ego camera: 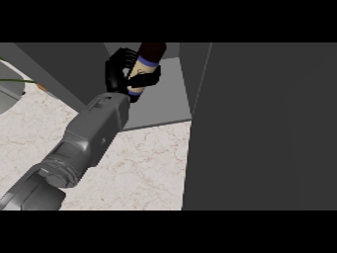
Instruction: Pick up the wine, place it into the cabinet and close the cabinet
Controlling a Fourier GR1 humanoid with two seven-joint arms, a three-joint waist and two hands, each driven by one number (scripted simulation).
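The left hand (118,73) has its black fingers curled round the wine (146,69), gripping the bottle at its cream label; the bottle stands tilted over the grey floor of the open cabinet (167,101), close to the marbled desk (145,163); the dark cabinet door (273,128) fills the right.

Left hand (120,74) curled round the wine (145,69), inside the open cabinet (163,106). Cabinet door (273,128) at right. Marbled counter (142,163) below.
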